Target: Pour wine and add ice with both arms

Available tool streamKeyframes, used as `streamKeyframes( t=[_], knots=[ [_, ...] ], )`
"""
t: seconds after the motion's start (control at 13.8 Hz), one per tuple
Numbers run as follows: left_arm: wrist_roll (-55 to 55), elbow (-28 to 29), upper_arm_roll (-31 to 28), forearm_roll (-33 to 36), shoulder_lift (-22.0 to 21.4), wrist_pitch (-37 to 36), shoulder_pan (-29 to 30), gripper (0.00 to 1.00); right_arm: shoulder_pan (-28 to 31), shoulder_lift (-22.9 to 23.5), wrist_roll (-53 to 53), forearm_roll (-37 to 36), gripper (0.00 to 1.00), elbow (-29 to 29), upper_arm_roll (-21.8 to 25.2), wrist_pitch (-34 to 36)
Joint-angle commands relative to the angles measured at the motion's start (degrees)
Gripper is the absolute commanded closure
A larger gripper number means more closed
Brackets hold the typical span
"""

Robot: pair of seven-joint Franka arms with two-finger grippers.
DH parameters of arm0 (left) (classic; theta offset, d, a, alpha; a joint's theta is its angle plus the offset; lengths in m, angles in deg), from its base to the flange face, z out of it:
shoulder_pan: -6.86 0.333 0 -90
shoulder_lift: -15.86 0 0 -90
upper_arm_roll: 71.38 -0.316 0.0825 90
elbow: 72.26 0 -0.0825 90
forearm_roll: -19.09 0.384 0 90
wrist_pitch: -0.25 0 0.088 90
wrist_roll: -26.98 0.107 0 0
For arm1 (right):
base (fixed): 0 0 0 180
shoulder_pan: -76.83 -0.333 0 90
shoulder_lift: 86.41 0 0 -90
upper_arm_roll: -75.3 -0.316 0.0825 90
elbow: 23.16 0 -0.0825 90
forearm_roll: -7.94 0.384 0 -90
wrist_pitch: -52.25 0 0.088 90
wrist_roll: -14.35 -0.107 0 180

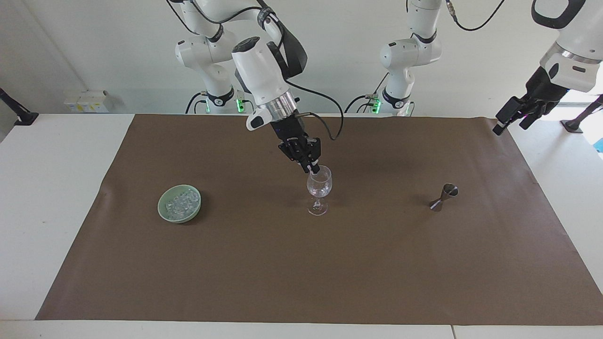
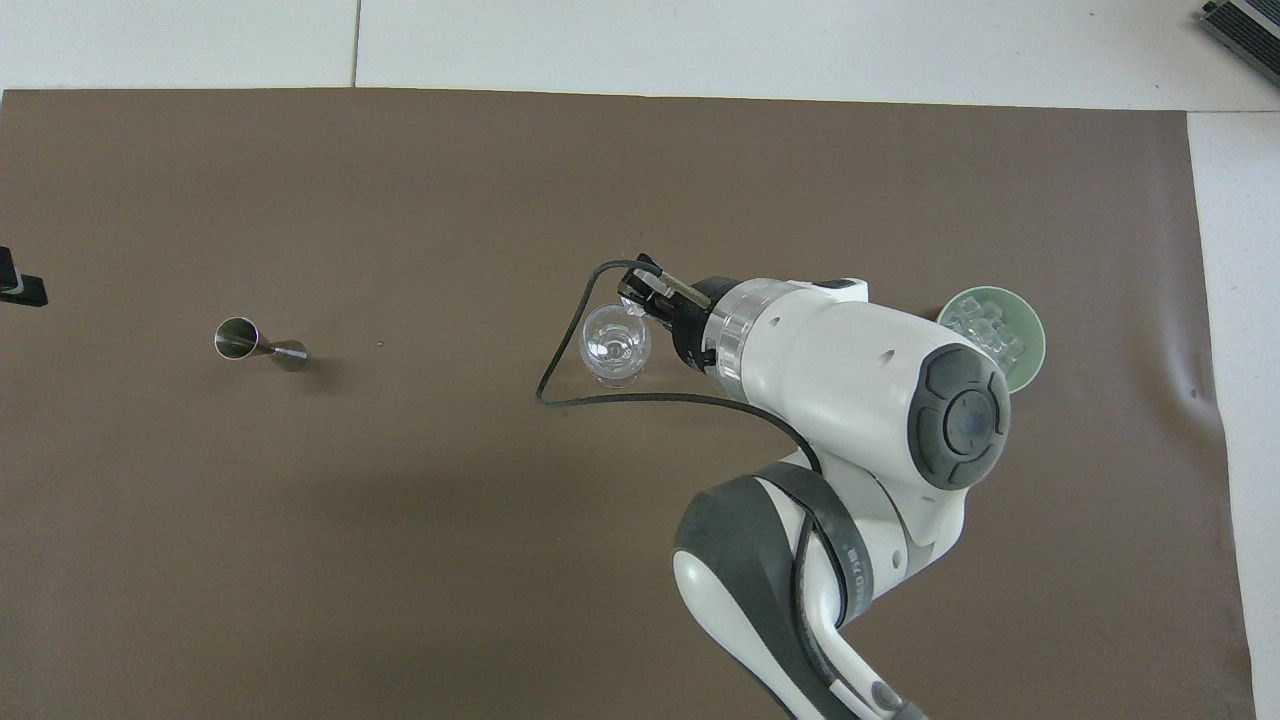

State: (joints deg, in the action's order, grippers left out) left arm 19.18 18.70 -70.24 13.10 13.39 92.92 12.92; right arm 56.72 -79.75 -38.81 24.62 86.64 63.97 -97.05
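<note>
Matt brown paper sheet (image 1: pixel 301 263), clear glass goblet (image 1: pixel 319 184), shiny metal jigger (image 1: pixel 444 197)

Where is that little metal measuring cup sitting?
The jigger stands on the brown mat, toward the left arm's end, beside the wine glass.

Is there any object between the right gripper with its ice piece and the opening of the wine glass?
Nothing visible: the right gripper, shut on an ice chunk, is right at the wine glass rim.
</note>
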Motion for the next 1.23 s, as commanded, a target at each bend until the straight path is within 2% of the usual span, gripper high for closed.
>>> streamKeyframes(
  t=[0.0, 0.43, 0.65, 0.87, 1.01, 1.16],
  knots=[
    [3.7, -0.9, -3.7, 1.2, -0.2, -2.1, -5.4, 0.00, -1.0, 0.6, -0.5, 1.2, 1.00, 0.0, 0.1, -1.4],
    [7.3, 1.8, 1.1, 1.3, -3.0, -2.8, -2.7, 0.00, -1.6, 0.8, -0.5, 1.2, 1.00, 0.5, 0.1, -1.4],
    [7.8, 5.8, 5.7, 8.9, -5.2, -2.9, -1.2, 0.00, -1.6, 1.0, 0.2, 1.2, 0.97, 0.9, 0.1, -1.4],
    [7.7, 5.4, 6.1, 7.2, -5.2, -4.2, 1.0, 0.00, -1.6, 0.9, 0.3, 1.2, 0.95, 1.4, 0.1, -1.4],
    [7.7, 5.0, 5.3, 4.2, -5.2, -4.6, 0.3, 0.00, -1.6, 1.0, 0.3, 1.2, 0.93, 1.7, 0.1, -1.4],
    [7.4, 5.3, 5.3, 4.1, -5.3, -4.4, -0.6, 0.00, -1.6, 1.0, 0.4, 1.1, 0.88, 1.9, 0.1, -1.5]
  ],
)
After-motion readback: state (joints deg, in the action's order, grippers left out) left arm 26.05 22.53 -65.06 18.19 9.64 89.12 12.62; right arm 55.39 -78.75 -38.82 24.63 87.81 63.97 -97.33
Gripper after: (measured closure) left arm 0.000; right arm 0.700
